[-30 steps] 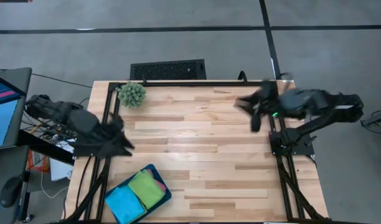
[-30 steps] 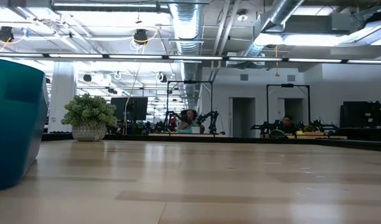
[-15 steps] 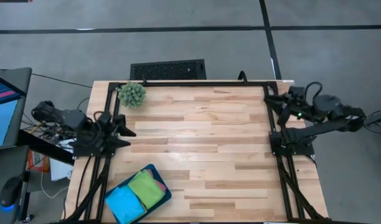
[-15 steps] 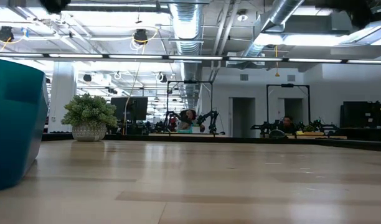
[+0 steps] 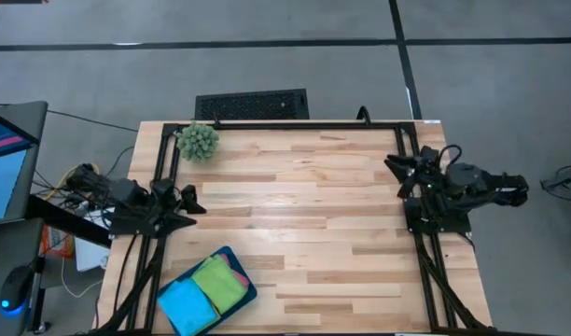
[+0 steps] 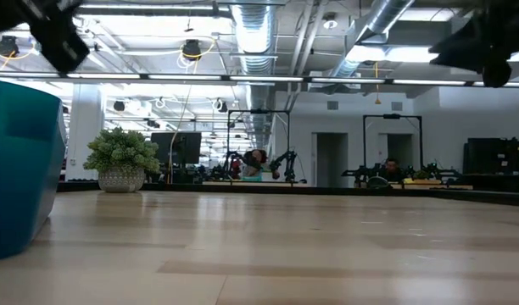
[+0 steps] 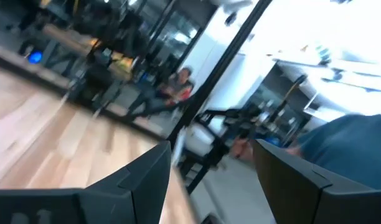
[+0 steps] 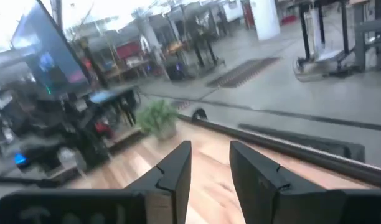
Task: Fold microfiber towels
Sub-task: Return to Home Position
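High view: finds the left gripper (image 5: 185, 198) parked at the table's (image 5: 304, 215) left edge and the right gripper (image 5: 397, 166) at its right edge, both well apart from the work. Places the microfiber towels in the dark teal tray (image 5: 231, 253) on the left arm's side, at the corner away from the spiky green plant (image 5: 198, 141). Shows the green towel (image 5: 220, 283) and blue towel (image 5: 188, 304) folded into small squares, side by side and touching, with a sliver of pink towel (image 5: 243, 278) beside the green. Shows no yellow cloth. Reads as the return-to-rest step, folding apparently done. Calls next only for settling both arms at their stands, carrying nothing, clear of tray and plant.

Low view: takes in the tray wall at left and the plant beyond it, with bare wood across the middle. Hides the towels behind that wall. Catches people (image 6: 256, 163) seated far off in the room.

Left wrist view: shows fingers (image 7: 134, 180) spread wide, nothing between.

Right wrist view: shows fingers (image 8: 175, 168) parted by a narrow gap, likewise empty.
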